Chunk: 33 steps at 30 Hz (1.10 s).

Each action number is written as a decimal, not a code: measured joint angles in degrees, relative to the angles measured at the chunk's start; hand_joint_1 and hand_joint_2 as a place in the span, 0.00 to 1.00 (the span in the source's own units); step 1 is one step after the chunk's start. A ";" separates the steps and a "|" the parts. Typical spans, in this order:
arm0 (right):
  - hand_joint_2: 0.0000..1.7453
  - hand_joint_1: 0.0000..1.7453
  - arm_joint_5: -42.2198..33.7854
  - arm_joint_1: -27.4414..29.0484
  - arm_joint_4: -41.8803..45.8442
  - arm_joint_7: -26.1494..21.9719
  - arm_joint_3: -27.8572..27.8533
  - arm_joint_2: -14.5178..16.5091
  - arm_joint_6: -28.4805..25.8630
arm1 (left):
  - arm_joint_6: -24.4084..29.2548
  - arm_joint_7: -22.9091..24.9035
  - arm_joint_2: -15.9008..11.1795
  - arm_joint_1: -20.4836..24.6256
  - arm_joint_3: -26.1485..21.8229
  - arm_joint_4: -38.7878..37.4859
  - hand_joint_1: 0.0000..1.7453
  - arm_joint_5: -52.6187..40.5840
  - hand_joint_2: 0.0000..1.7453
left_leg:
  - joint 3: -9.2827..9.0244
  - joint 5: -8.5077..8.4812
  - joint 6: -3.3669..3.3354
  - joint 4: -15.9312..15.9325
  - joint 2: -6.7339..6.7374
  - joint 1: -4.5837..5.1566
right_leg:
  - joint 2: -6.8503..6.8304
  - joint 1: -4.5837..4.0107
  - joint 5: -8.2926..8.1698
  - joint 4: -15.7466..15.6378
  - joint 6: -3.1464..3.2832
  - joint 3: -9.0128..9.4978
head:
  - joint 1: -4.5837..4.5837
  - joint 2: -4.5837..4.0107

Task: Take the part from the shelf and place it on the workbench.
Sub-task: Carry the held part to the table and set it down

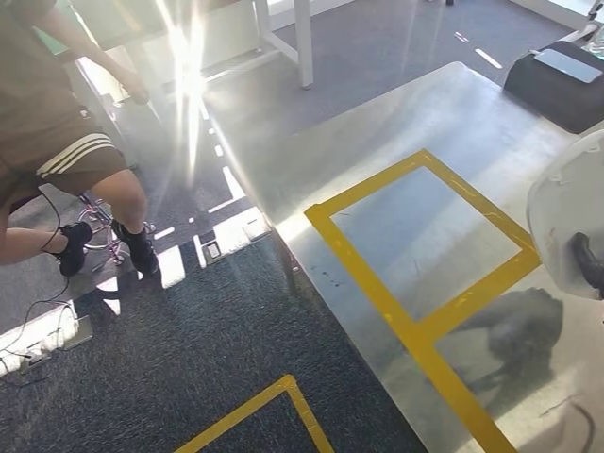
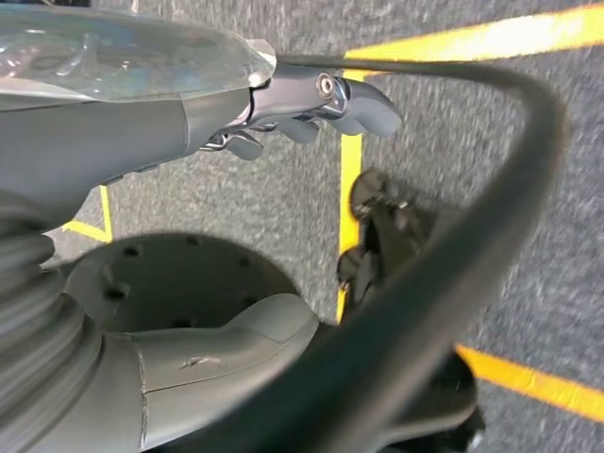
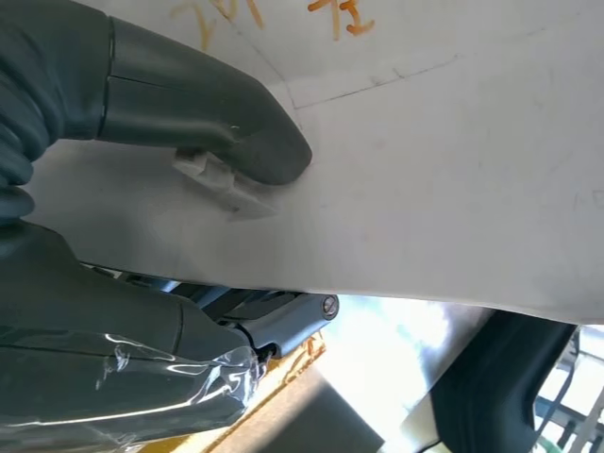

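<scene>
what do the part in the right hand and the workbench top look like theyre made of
Part: looks like white painted sheet or moulded plastic, smooth and matt, with orange handwriting and faint scuffs; the look does not settle metal or plastic. The right hand grips it, thumb pressed on its face.
Workbench: seems brushed metal, a grey sheen that mirrors sunlight, marked with yellow tape.

Harsh sun glare w/ streaks on floor (image 1: 187, 66), workbench (image 1: 456, 123) washed out; wrist views mostly sharp.

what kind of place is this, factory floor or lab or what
Probably a robotics test lab or workshop: a metal workbench marked with a yellow tape rectangle, more tape lines on grey carpet, and a seated person nearby. The right hand grips a white part.
</scene>
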<state>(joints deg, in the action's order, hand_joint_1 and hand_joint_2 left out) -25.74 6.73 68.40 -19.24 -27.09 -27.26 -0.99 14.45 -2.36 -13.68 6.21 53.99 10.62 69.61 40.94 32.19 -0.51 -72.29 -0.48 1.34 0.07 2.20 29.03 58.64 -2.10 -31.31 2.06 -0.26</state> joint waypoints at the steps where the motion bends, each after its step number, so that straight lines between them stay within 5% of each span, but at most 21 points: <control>1: 1.00 1.00 0.23 -0.01 0.22 0.19 0.22 -0.01 -0.33 | 0.02 0.00 0.02 -0.01 0.00 0.00 0.00 0.00 1.00 | -1.32 -2.09 -0.32 3.14 0.00 0.12 | -0.02 0.01 0.03 -0.04 0.02 0.08 | 0.00 0.00; 4: 1.00 1.00 1.57 0.11 0.78 1.29 0.87 -0.02 -2.04 | 0.10 0.00 -0.40 0.08 0.00 0.00 0.00 0.02 1.00 | -6.60 -6.84 -1.36 14.40 0.01 1.09 | 0.03 0.26 -0.07 -0.67 -0.12 0.38 | 0.00 0.00; 8: 1.00 1.00 3.07 0.56 0.66 2.79 2.07 -0.06 -3.24 | 0.12 0.00 -0.86 0.09 0.00 0.00 0.00 0.15 1.00 | -8.36 -7.77 -2.20 18.23 0.20 2.02 | 0.01 1.04 -0.29 -1.60 -0.88 0.64 | -0.03 0.00; 11: 1.00 1.00 2.92 0.79 0.21 2.70 2.69 -0.23 -3.07 | 0.05 0.00 -0.62 0.05 -0.02 0.00 0.00 0.15 1.00 | -9.90 -8.56 -2.80 20.53 0.58 1.72 | 0.02 0.54 3.42 4.25 -0.66 -1.77 | 0.08 0.00; 13: 1.00 1.00 2.66 0.85 -0.35 2.37 2.84 -0.41 -2.76 | -0.02 0.00 -0.48 0.05 -0.02 0.00 0.00 0.15 1.00 | -10.06 -8.45 -3.14 20.52 0.55 1.68 | 0.05 0.09 6.47 11.49 -0.72 -5.10 | 0.30 0.00; 14: 1.00 1.00 2.57 0.88 -0.66 2.25 2.90 -0.46 -2.51 | -0.04 0.00 -0.37 0.03 -0.02 0.00 0.00 0.15 1.00 | -10.08 -8.36 -3.17 20.40 0.53 1.67 | 0.04 0.03 6.72 13.39 -0.88 -6.04 | 0.37 0.00; 16: 1.00 1.00 2.73 0.93 -1.17 2.20 3.05 -0.55 -1.85 | -0.05 0.00 -0.17 -0.02 -0.02 0.00 0.00 0.15 1.00 | -10.06 -7.97 -2.98 19.77 0.46 1.48 | -0.01 0.16 4.01 10.51 -1.36 -4.72 | 0.42 0.00; 18: 1.00 1.00 3.32 0.88 -1.62 2.28 3.33 -0.73 -0.83 | -0.03 0.00 -0.16 -0.05 -0.02 -0.01 0.00 0.15 1.00 | -9.67 -7.09 -2.36 18.17 0.32 1.33 | 0.06 0.39 0.79 3.11 -1.89 -1.20 | 0.57 0.00; 20: 1.00 1.00 4.03 0.98 -2.09 2.43 3.81 -1.04 0.26 | 0.01 0.02 -0.25 0.00 -0.02 -0.01 0.00 0.15 1.00 | -8.83 -6.37 -1.82 16.39 0.13 1.40 | 0.29 0.37 0.12 -0.43 -1.53 0.58 | 0.64 0.00; 24: 1.00 1.00 6.60 1.36 -2.87 3.10 5.30 -1.59 2.50 | 0.27 0.38 -0.41 -0.07 -0.02 0.00 0.00 0.29 1.00 | -7.46 -5.35 -1.04 14.38 -0.02 1.34 | 0.36 0.32 -0.07 -0.43 -0.17 0.49 | 0.42 0.00; 27: 1.00 1.00 8.39 1.39 -3.12 3.57 6.78 -2.62 3.57 | 0.48 0.58 -0.25 -0.09 -0.02 0.00 0.00 0.37 1.00 | -3.13 -0.37 0.19 5.00 0.06 0.44 | 0.26 0.29 -0.26 -0.61 0.21 0.36 | 0.07 0.00; 29: 1.00 1.00 8.86 1.35 -3.19 3.67 7.63 -3.05 3.89 | 0.48 0.66 -0.04 -0.10 -0.02 0.00 0.00 0.43 1.00 | 0.03 1.47 0.28 -1.00 0.07 -0.07 | 0.17 0.14 -0.26 -0.62 0.23 0.32 | -0.02 0.00; 31: 1.00 1.00 9.00 1.33 -3.24 3.69 8.36 -3.28 4.01 | 0.48 0.73 0.08 -0.11 -0.02 0.00 0.00 0.48 1.00 | -0.56 -0.81 -0.16 0.97 0.06 -0.15 | 0.13 0.07 -0.24 -0.66 0.25 0.38 | -0.05 0.00; 33: 1.00 1.00 9.02 1.31 -3.25 3.70 8.98 -3.44 4.01 | 0.51 0.77 -0.08 -0.08 -0.02 0.00 0.00 0.49 1.00 | -4.43 -4.91 -0.84 9.28 0.04 0.23 | 0.16 0.14 -0.22 -0.88 0.25 0.57 | -0.04 0.00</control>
<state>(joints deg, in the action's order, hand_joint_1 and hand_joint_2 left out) -16.73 8.04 65.15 -15.54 -18.11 -30.70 3.02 14.96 -1.60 -13.76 6.13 53.96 10.62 70.11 36.51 27.28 -1.34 -63.01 -0.43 1.57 0.23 2.34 28.81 57.75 -1.85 -30.75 2.02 -0.26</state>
